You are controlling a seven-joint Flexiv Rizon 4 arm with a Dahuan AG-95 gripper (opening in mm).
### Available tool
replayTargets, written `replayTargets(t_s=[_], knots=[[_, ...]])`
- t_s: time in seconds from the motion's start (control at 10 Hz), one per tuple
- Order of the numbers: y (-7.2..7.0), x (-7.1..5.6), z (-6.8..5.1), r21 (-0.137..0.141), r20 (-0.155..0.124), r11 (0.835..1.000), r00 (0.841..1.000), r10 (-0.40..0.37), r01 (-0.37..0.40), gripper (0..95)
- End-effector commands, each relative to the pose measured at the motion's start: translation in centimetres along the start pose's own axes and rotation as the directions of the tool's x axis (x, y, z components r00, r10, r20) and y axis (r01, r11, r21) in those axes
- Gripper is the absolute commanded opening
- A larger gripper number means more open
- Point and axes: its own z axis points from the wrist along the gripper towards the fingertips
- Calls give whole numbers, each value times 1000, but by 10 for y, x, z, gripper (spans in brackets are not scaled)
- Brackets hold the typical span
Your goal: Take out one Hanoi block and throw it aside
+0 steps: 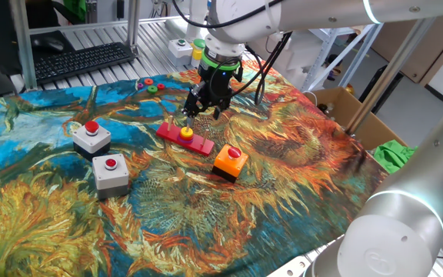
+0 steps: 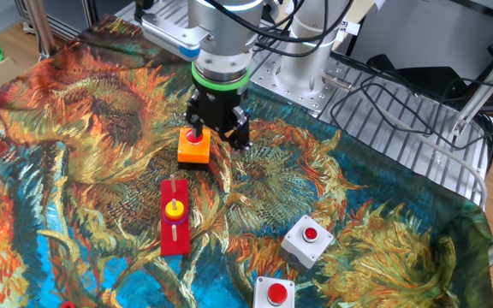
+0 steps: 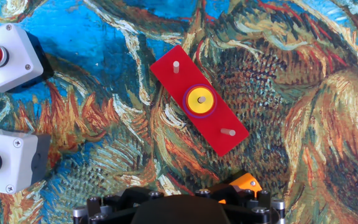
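We see the gripper (image 1: 204, 105) hanging above the painted cloth (image 1: 298, 154), over the flat red base (image 1: 184, 138) – its fingers hold nothing, and they stand wide apart. The yellow Hanoi block (image 3: 200, 100) sits on the base's middle peg, atop a purple ring – an orange button box (image 2: 194, 146) just beside, two grey button boxes (image 1: 101, 155) farther off

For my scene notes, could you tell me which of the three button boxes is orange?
The orange button box, beside the red pegged base; the other two are grey.
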Motion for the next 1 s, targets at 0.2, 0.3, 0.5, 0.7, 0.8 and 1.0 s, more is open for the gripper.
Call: replayTargets(t_s=[0.2,0.3,0.5,0.7,0.8,1.0], knots=[[0,0,0,-15,12,997,997,81,-80,0],[0,0,0,-17,12,997,997,81,-80,0],[0,0,1,-14,12,996,996,87,-86,0],[0,0,1,-14,10,995,995,104,-104,0],[1,0,1,-13,11,994,994,107,-106,0],[1,0,2,-12,13,994,994,111,-111,0]])
